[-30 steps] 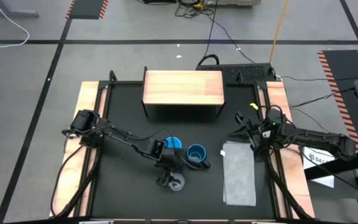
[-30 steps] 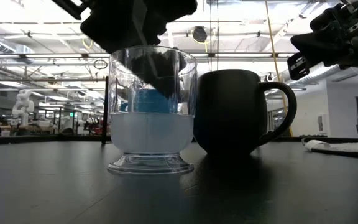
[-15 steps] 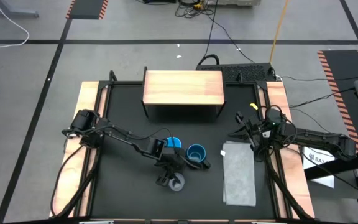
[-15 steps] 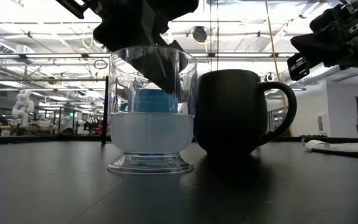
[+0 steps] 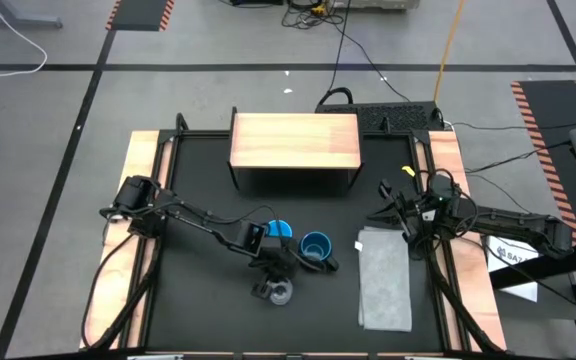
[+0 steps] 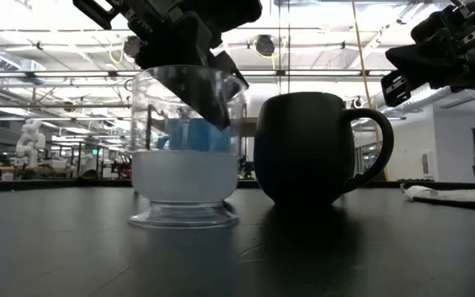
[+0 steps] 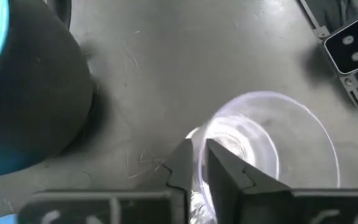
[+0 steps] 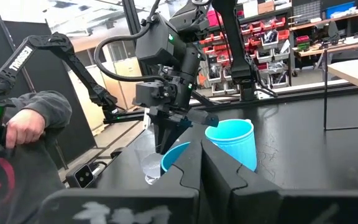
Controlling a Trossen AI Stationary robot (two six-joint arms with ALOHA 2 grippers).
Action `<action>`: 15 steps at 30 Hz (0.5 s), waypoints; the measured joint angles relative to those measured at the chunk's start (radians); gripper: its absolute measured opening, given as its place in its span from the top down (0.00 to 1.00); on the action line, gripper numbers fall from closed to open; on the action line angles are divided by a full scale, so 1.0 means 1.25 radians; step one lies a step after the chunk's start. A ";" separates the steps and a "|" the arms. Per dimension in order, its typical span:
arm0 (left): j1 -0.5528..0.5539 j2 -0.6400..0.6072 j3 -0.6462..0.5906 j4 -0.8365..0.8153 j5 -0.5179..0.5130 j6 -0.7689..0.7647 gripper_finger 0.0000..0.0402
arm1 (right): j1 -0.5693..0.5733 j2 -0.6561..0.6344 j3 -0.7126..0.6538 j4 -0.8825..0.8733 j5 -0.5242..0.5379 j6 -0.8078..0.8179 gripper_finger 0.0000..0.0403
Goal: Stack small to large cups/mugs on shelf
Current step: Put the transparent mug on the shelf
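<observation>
A tiny clear cup stands on its foot on the black table near the front, and my left gripper is shut on its rim from above. Just beyond it stand the dark navy mug with a blue inside and the light-blue mug. The wooden-topped shelf sits at the table's far side with nothing on it. My right gripper hangs shut over the table's right side, touching nothing. In the low view the clear cup stands left of the navy mug. My left gripper pinches the clear cup's wall at the rim between its two fingers, one finger inside the cup and the other outside. The fingers come from above, slanting down. The cup stands upright with its foot on the table.
A folded grey cloth lies on the table right of the mugs. Light wooden strips run along the table's left and right sides. A person's hand shows beyond the table in the right wrist view.
My left gripper has shut on the clear cup's rim, one finger coming in against the wall. The cup has slid a little toward the table's left, away from the navy mug, and stays upright on the table.
</observation>
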 joint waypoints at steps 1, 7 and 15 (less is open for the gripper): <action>0.000 0.000 0.000 0.000 -0.001 0.001 0.94 | 0.000 0.000 0.000 0.000 0.000 0.000 1.00; 0.000 0.000 0.000 -0.001 -0.001 0.014 0.98 | 0.000 0.000 0.000 0.000 0.000 0.000 1.00; 0.000 0.000 0.000 -0.001 -0.001 0.019 0.99 | 0.000 0.000 0.000 0.000 0.000 0.000 1.00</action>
